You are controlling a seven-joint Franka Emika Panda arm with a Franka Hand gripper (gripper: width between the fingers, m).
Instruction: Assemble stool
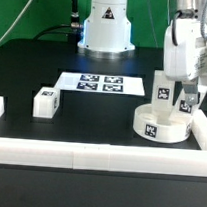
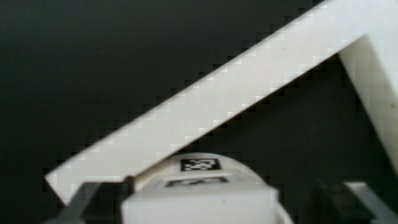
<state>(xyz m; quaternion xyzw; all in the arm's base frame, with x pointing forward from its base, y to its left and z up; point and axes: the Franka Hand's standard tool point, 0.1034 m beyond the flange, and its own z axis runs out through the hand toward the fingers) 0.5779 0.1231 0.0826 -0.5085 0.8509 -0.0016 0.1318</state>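
White border rail [image 1: 88,156] runs along the tabletop [image 1: 23,76] edge, in front of the pincer [image 1: 178,94]. Just below the pincer sits the round stool seat [image 1: 162,126], tucked in the rail corner, with two tagged legs on it, one upright and one leaning at the pincer. From the wrist view, the pincer's dark fingers [image 2: 86,205] flank that leg [image 2: 192,190] closely; they are opening to let it go. Another leg [image 1: 45,102] lies well apart, by the near left corner of the marker board [image 1: 100,83].
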